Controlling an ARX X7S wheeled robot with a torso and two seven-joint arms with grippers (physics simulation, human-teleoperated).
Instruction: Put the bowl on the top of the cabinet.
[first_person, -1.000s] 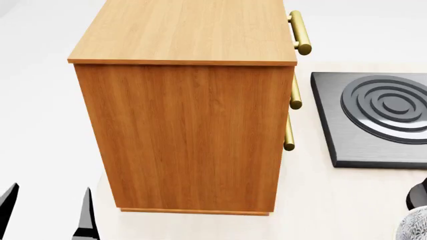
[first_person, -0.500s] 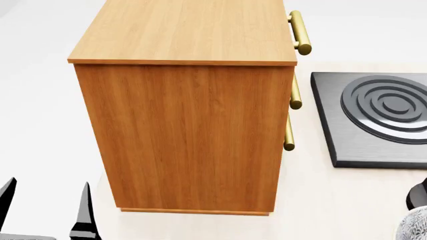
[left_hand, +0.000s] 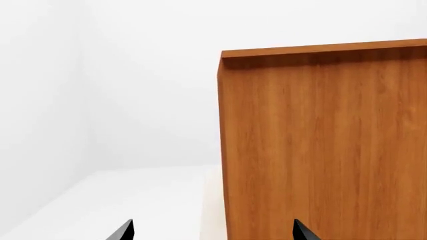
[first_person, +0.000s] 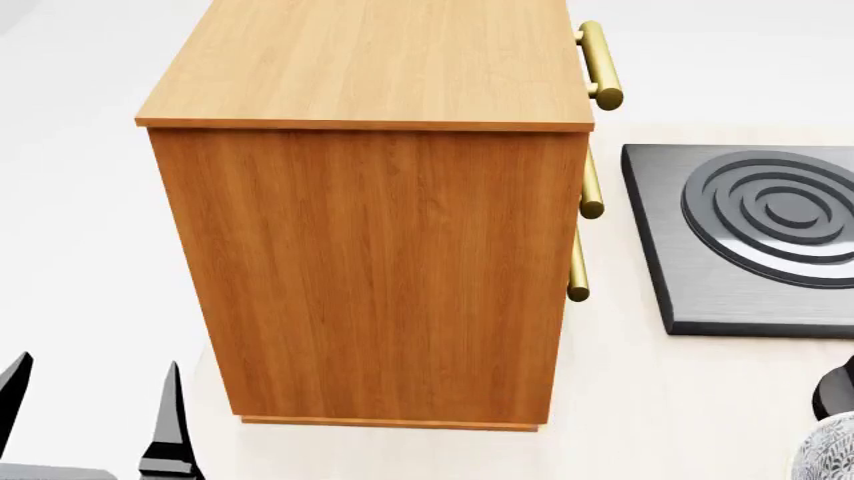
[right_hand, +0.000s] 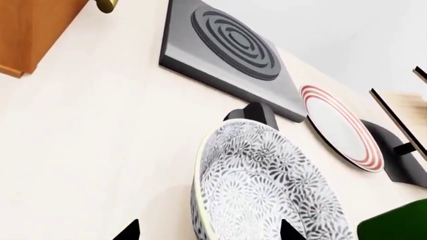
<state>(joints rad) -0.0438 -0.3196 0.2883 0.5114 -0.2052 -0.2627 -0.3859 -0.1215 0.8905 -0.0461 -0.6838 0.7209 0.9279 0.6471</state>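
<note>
The bowl, white with a fine grey leaf pattern, rests on the pale table and shows only as a sliver at the bottom right corner of the head view. My right gripper is open, its near rim lying between the two dark fingertips, with no visible contact. The orange-brown cabinet stands ahead with its lighter top bare. My left gripper is open beside the cabinet's lower left; in the left wrist view this gripper faces the cabinet side and holds nothing.
A dark grey hotplate with ringed burner lies right of the cabinet, past the brass handles. Beyond the bowl are a small black object, a red-ringed plate, a rack's dark base and a green bottle.
My left gripper has crept slightly further into the head view at the bottom left. The cabinet, hotplate and bowl have not moved.
</note>
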